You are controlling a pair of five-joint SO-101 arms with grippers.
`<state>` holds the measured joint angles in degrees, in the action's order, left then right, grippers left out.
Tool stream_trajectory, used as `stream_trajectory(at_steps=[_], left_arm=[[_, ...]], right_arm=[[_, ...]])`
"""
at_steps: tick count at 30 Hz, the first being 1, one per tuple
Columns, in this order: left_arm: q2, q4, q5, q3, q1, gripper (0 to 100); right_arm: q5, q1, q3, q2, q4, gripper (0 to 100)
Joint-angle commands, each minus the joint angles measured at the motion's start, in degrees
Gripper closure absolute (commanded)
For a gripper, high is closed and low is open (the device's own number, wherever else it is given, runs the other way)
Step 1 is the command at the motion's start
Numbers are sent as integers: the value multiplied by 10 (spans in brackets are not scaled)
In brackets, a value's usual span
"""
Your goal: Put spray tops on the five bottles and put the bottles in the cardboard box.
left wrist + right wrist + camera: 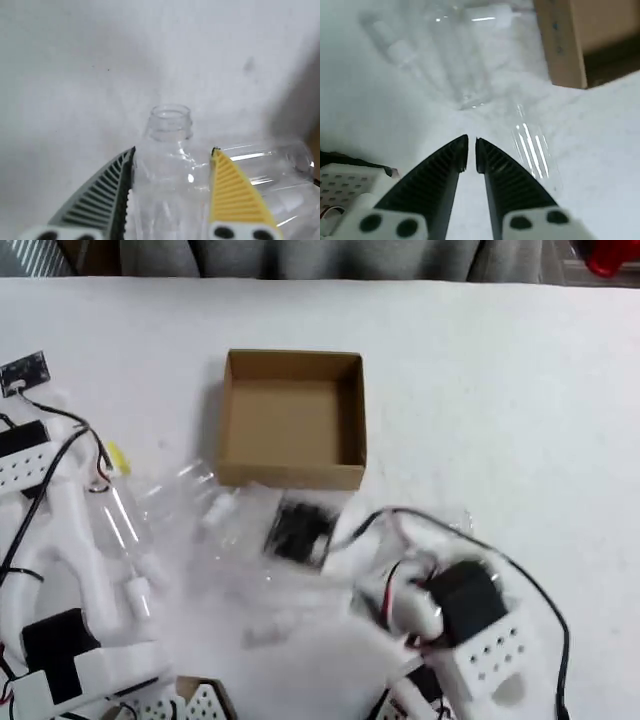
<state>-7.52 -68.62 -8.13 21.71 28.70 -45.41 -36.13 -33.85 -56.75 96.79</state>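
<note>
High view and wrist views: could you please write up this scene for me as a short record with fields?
Left gripper: shut on a clear bottle
Held bottle's neck: open, no spray top on it
Second bottle: lying beside the held one
Right gripper: almost shut, holding nothing, low over the table
Cardboard box: open, nothing inside
Spray tops: white ones in sight on the table
</note>
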Motion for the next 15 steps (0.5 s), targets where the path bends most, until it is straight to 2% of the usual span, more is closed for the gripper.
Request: stream_trajectory(at_steps=[1,4,7,12,15], left_arm=[[-31,12,-6,-3,14,976],[-31,12,-5,-3,18,976],[-31,12,-5,-2,18,976],[-31,28,-4,11,18,976],[-31,33,-4,13,18,976]], right_arm=[[-15,-138,-37,-7,10,981],[-38,-234,-76,-7,9,980],[-39,-302,-106,-7,-12,956],[-44,-319,-188,-7,-126,835],[-45,-320,-219,-7,-176,845]])
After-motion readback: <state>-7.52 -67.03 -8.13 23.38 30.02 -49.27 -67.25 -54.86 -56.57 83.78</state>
